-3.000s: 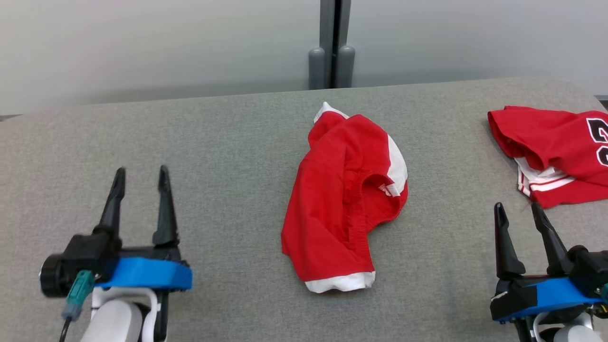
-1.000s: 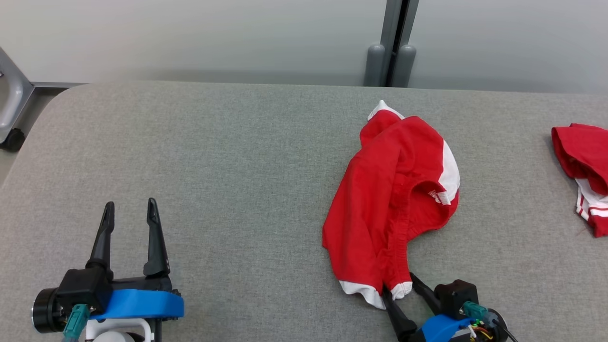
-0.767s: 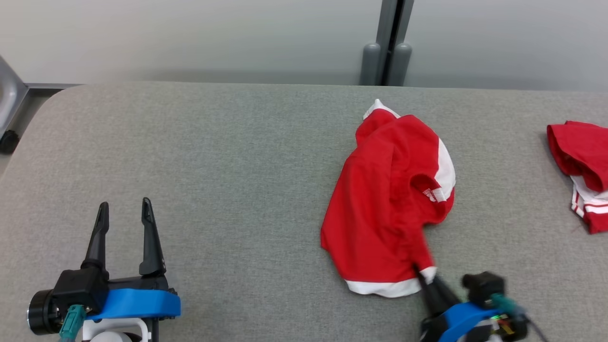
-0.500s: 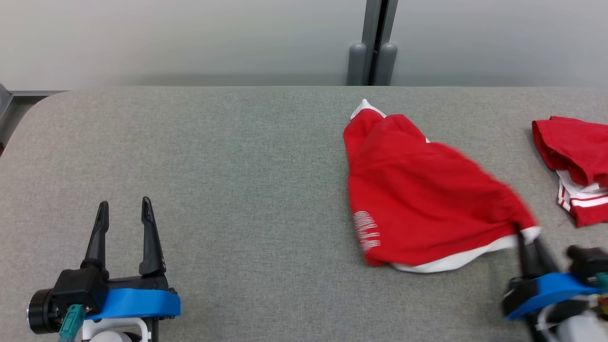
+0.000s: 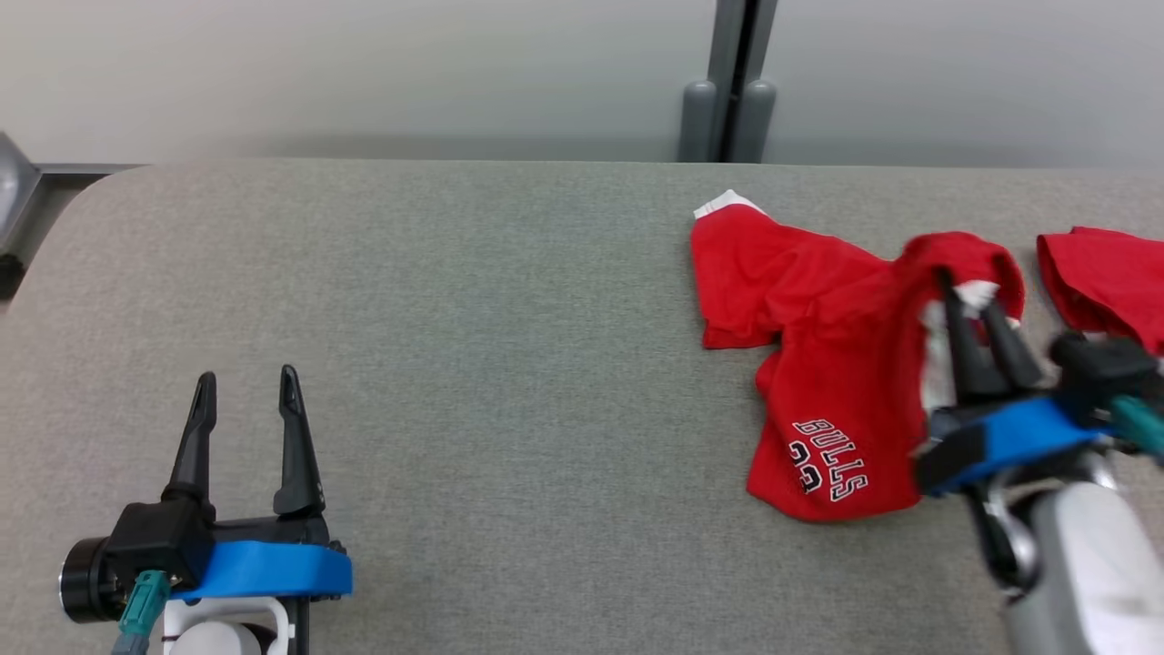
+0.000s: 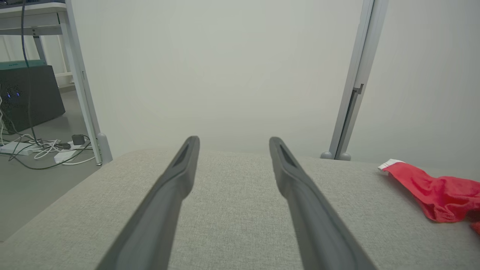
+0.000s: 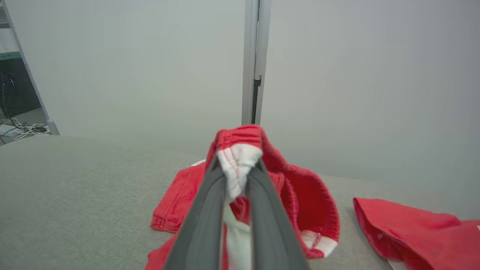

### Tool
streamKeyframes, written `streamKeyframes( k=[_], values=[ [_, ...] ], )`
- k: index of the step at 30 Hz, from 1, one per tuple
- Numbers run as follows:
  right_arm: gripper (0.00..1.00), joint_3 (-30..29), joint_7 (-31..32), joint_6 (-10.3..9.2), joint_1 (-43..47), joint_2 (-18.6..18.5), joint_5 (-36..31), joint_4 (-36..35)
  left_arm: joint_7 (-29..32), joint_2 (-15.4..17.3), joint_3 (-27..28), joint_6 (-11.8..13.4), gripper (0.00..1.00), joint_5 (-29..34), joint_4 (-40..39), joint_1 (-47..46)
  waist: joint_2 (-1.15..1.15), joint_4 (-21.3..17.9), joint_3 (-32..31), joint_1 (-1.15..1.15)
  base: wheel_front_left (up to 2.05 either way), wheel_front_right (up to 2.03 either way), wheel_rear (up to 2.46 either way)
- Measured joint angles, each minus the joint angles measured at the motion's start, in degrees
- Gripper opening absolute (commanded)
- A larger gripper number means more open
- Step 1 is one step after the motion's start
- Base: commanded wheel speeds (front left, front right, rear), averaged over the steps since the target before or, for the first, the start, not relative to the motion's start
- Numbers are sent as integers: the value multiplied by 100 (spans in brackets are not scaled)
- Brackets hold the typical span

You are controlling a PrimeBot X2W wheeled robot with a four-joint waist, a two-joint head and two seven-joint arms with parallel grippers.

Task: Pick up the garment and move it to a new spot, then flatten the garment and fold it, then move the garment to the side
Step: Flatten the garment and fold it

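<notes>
Head view, left to right: my left tool [image 5: 248, 375] idles, fingers spread and empty, over the grey surface [image 5: 500, 300]; the red garment [image 5: 818, 364] (print now face-up) lies right of centre, turned over since a moment ago, hem pinched aloft in my right tool [image 5: 966, 296]; relocation under way, flattening pending.

Grey fabric-covered table [image 5: 455, 300]: red garment [image 5: 818, 400] on right half, second red garment [image 5: 1102, 273] near it at right edge
</notes>
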Motion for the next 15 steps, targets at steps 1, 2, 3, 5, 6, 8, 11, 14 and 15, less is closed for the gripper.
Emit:
streamKeyframes(
  k=[1,2,3,5,6,8,11,14,15],
  values=[
    [0,244,12,0,-100,46,1,26,0,0,-5,-3,100,0,3,-24,0,37,6,0,0,0,0],
    [0,508,58,0,-195,92,0,94,0,-1,-15,-9,100,0,10,-35,0,76,11,0,0,0,0],
    [0,771,70,0,-272,136,0,182,-1,-1,-33,-12,100,0,23,-41,0,122,13,0,0,0,0],
    [0,1312,86,0,-409,263,8,426,-1,-1,-58,-24,100,-1,60,-74,0,217,24,0,0,0,0],
    [0,1608,80,0,-480,310,9,569,0,-1,-66,-23,100,-1,67,-99,0,266,32,0,0,0,0],
    [0,2116,43,0,-596,417,67,881,-1,-2,-91,-21,100,-2,75,-121,0,362,43,0,0,0,0],
    [0,2611,-21,0,-690,479,155,1214,-1,-2,-109,-11,100,-11,85,-119,0,449,62,0,0,0,0],
    [0,3237,-148,0,-761,536,314,1671,0,-3,-124,-8,100,-35,101,-120,0,560,85,0,0,0,0],
    [0,3418,-209,0,-763,542,383,1792,-1,-4,-127,1,100,-55,103,-115,0,587,93,0,0,0,0]
  ],
)
